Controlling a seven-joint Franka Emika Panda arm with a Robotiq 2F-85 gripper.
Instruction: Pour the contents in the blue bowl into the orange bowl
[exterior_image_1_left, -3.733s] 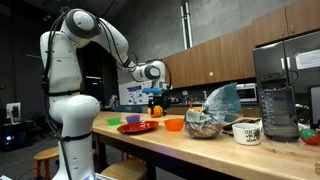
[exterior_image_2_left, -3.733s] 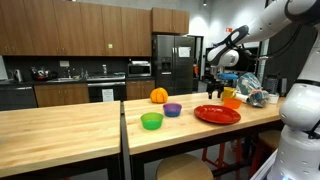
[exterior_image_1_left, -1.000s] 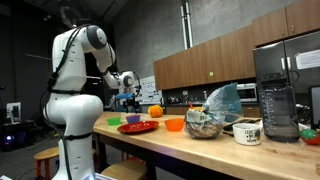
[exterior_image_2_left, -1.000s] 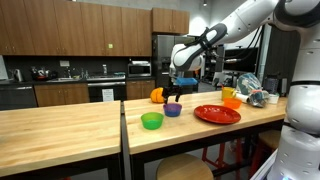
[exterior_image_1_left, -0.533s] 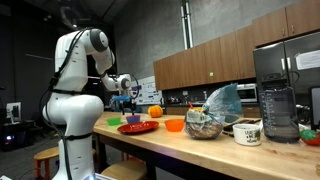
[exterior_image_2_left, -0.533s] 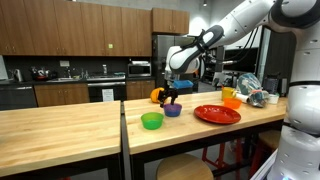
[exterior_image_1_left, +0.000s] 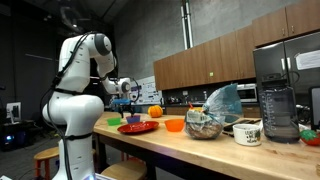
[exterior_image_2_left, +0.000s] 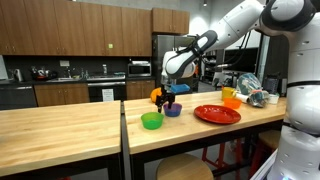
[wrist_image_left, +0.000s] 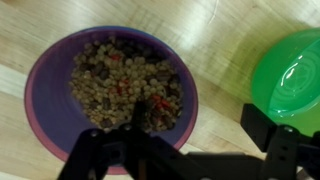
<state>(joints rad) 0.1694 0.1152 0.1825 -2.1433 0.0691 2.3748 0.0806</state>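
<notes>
**Operator:** Which parts of the blue bowl (wrist_image_left: 40, 95) are obscured in the wrist view?

**Technician:** Its lower rim is covered by the pincer (wrist_image_left: 195, 130), which is itself cut off by the bottom edge. The contents are blurred small grains, and their type cannot be determined.

**Operator:** And the green bowl (wrist_image_left: 290, 80)?

**Technician:** It is cropped by the right edge. One dark finger (wrist_image_left: 268, 140) overlaps its lower rim.

**Operator:** What are the limits in the exterior views?

**Technician:** In both exterior views the pincer opening is too small to read. In an exterior view the orange fruit (exterior_image_2_left: 158, 95) is partly hidden behind the pincer. The interior of the orange bowl (exterior_image_2_left: 231, 101) is too small to resolve. The counter (exterior_image_2_left: 60, 125) runs off the left edge.
</notes>
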